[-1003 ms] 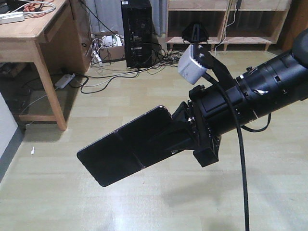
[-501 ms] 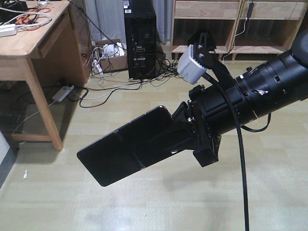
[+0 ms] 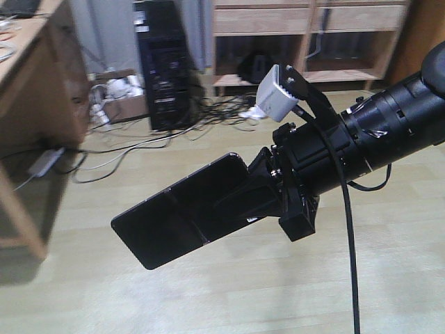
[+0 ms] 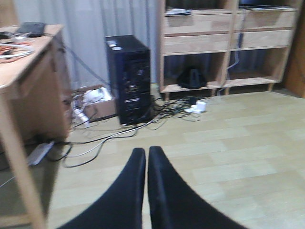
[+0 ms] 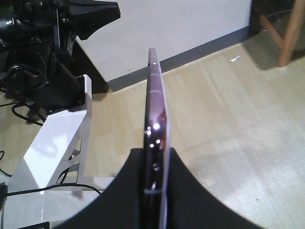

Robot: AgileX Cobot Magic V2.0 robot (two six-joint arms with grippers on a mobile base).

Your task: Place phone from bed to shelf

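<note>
We see the background slide leftward across the front view: the wooden worktop (image 3: pixel 24 66) that filled the upper left a second ago is now half out of the frame. The black computer tower (image 3: pixel 163 66) has drifted left too. The pale wood shelf (image 3: pixel 306 19) now spreads across the top centre and right. The phone (image 3: pixel 182 212) has not shifted in the frame. It is held out over the bare floor (image 3: pixel 229 299) at centre, and the right claw (image 5: pixel 155 155) is clamped on its near end, edge-on in the right wrist view. The left claw (image 4: pixel 146 151) is pressed together on nothing. We judge the rig is turning toward the shelf with the grip steady. The bed is out of sight, so the carry is well along and the approach and set-down remain.
</note>
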